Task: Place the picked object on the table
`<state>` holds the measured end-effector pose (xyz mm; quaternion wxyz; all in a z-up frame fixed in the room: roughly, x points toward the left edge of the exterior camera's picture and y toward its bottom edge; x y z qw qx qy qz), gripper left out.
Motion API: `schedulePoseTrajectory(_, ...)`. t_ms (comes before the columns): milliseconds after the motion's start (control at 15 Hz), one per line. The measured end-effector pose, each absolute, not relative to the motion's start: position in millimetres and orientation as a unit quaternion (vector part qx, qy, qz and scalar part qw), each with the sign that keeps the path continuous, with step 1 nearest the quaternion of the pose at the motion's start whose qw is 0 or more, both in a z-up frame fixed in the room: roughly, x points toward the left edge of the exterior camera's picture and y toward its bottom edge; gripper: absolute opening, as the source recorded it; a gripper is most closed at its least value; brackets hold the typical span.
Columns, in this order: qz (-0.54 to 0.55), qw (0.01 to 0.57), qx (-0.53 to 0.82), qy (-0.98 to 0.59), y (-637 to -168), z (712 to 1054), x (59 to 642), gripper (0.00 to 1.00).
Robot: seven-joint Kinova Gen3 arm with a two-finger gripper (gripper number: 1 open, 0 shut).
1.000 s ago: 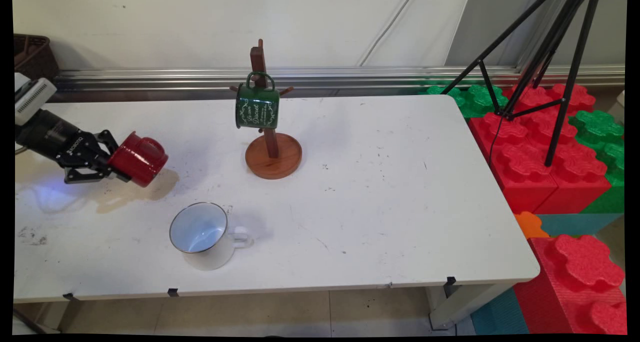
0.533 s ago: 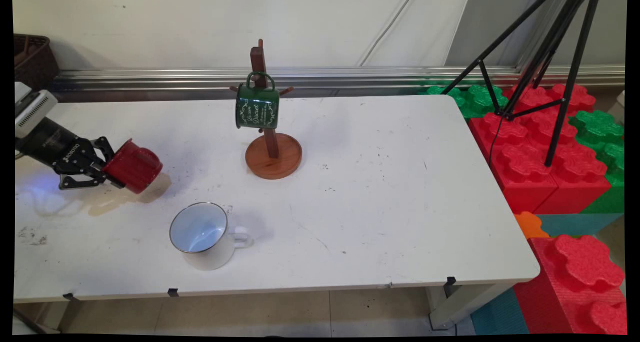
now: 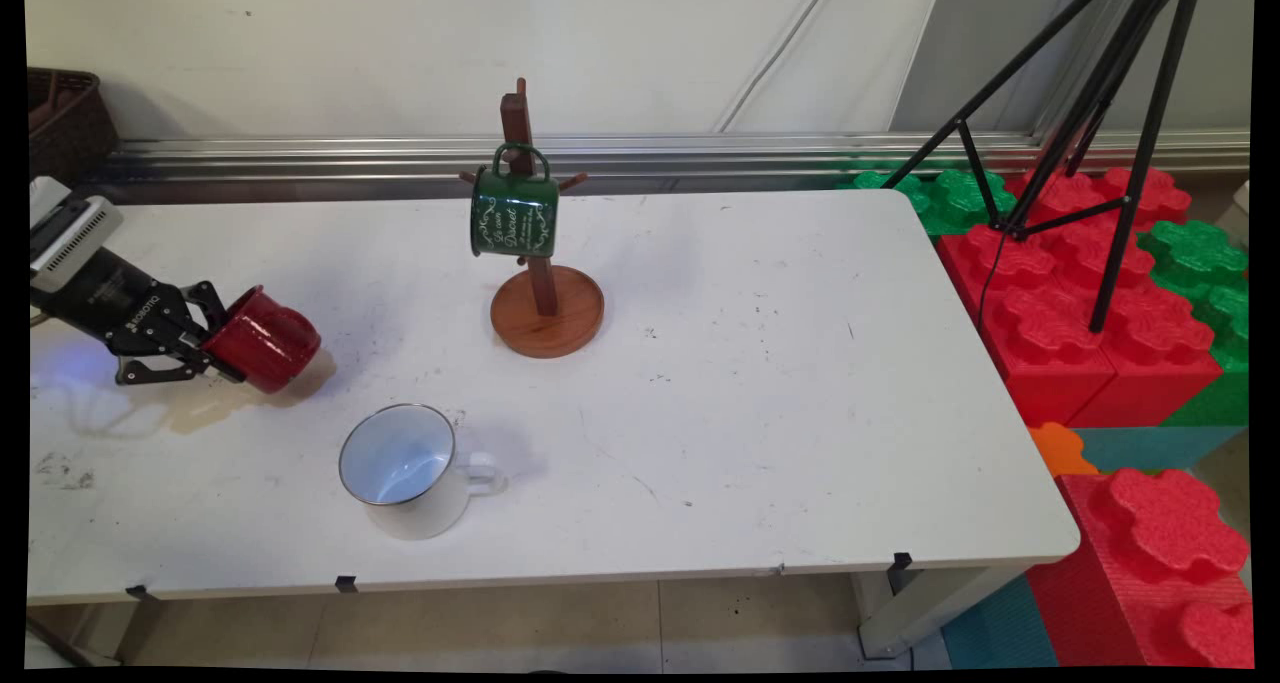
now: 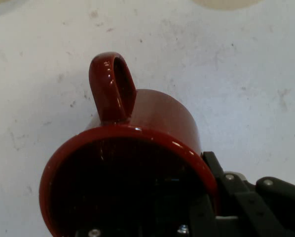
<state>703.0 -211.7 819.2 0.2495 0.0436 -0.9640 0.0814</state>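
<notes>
Lower centre-left I see a white enamel mug (image 3: 405,469) upright on the white table (image 3: 760,403). At left, my black two-finger gripper (image 3: 212,346) is clamped on a glossy red mug's (image 3: 264,339) rim, mug tipped sideways, low over the table. Farther back, a green enamel mug (image 3: 514,213) hangs on a wooden mug tree (image 3: 541,293).

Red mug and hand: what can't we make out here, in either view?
- Red mug: main view doesn't settle whether its lower side touches the table; hand view is too close to tell.
- Hand: fingertips hidden by the mug's rim and dark inside in hand view.
- Arm: cut off by main view's left edge.
- Green mug: lettering too small to read.
</notes>
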Motion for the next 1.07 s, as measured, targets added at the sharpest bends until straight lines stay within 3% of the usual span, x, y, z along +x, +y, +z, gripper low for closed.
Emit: schedulePoseTrajectory(1067,0.087,0.194,0.001,-0.977,-207.6,817.9,703.5,0.00)
